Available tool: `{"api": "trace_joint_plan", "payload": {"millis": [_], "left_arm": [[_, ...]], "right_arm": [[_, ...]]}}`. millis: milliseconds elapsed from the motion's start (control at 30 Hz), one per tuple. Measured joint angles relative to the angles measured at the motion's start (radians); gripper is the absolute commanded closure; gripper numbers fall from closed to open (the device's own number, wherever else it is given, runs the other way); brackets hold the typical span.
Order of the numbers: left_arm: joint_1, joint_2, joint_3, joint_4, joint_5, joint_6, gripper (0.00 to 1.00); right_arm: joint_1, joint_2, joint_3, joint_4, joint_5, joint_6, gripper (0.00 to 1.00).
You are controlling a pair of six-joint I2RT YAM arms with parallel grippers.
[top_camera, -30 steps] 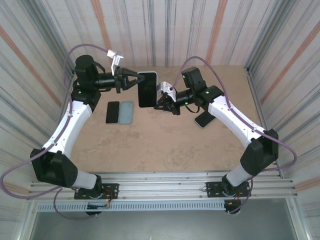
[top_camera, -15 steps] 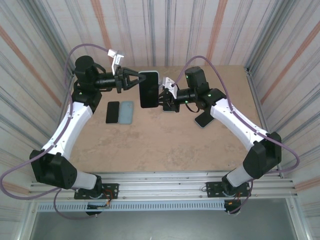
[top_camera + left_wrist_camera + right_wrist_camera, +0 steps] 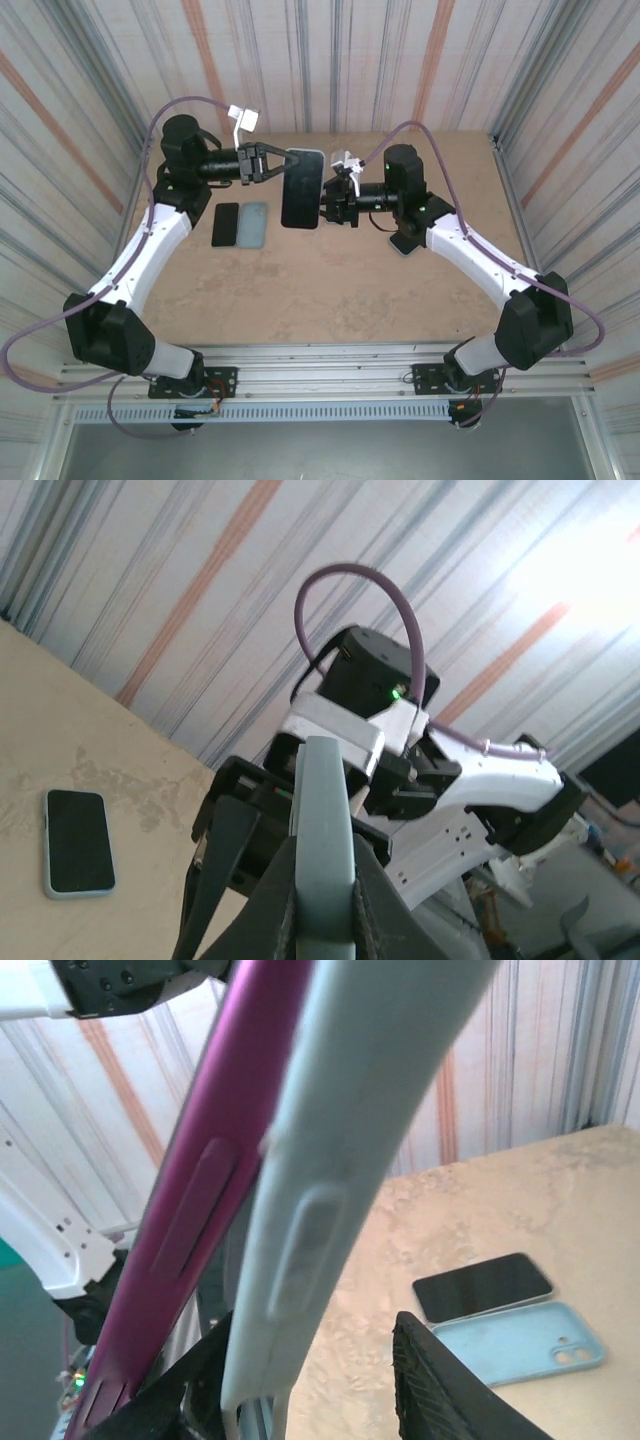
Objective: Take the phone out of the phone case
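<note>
A dark-screened phone (image 3: 300, 190) in its pale grey phone case (image 3: 322, 780) hangs upright above the table's far middle. My left gripper (image 3: 283, 163) is shut on the case's top left edge; in the left wrist view the case's thin side shows between the fingers. My right gripper (image 3: 326, 205) sits at the right edge, open. In the right wrist view the case's edge (image 3: 330, 1160) passes between its spread jaws, close to the left one and clear of the right. The phone's magenta side (image 3: 190, 1230) stands a little apart from the case.
A bare black phone (image 3: 226, 224) and an empty light blue case (image 3: 255, 224) lie side by side on the table at the left. Another phone (image 3: 405, 240) in a pale case lies under my right forearm. Corrugated walls close in three sides.
My right gripper has opened from shut and risen slightly. The left arm has carried the cased phone a little right and tilted it.
</note>
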Motion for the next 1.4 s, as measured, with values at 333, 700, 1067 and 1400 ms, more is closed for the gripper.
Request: {"api": "trace_joint_plan", "payload": {"millis": [333, 700, 1067, 1400], "left_arm": [[-0.004, 0.009, -0.103, 0.124, -0.183, -0.27, 1.0], [-0.009, 0.02, -0.169, 0.177, -0.331, -0.471, 0.99], [-0.01, 0.136, -0.151, 0.246, -0.352, -0.592, 0.91], [-0.011, 0.213, -0.133, 0.267, -0.373, -0.634, 0.79]], "right_arm": [[0.002, -0.006, -0.198, 0.372, 0.08, 0.483, 0.55], [0.011, -0.005, -0.294, 0.616, 0.223, 0.862, 0.61], [0.002, 0.024, -0.297, 0.652, 0.265, 1.002, 0.86], [-0.02, 0.059, -0.299, 0.713, 0.287, 1.15, 0.93]]}}
